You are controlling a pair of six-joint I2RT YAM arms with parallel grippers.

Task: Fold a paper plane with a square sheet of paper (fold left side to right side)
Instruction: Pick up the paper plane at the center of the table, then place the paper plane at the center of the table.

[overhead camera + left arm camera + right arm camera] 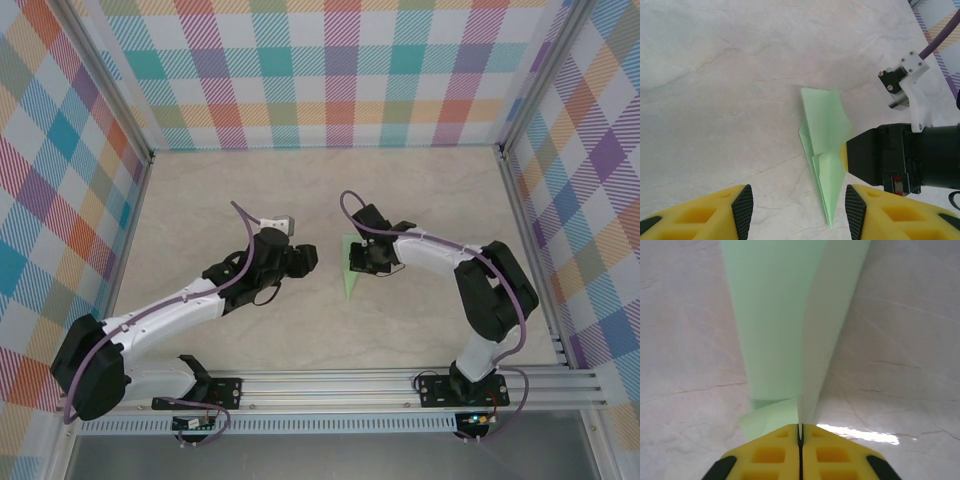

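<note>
The square sheet of paper is folded into a narrow pale green paper plane [349, 277] lying mid-table, its sharp tip toward the near edge. My right gripper [362, 262] is shut on a raised fold of the paper plane [780, 315]; the yellow fingers [775, 452] meet with the paper edge pinched in the seam of the right gripper [800, 429]. My left gripper [308, 258] hangs just left of the plane, open. In the left wrist view the paper plane [826, 125] points down between the open left gripper [799, 206] fingers, nearer the right pad [856, 210], with nothing gripped.
The marble-look table [250, 190] is walled by chequered panels [330, 70] at the back and both sides. An aluminium rail [330, 385] with the arm bases runs along the near edge. The right arm's black wrist [900, 157] sits close beside the plane.
</note>
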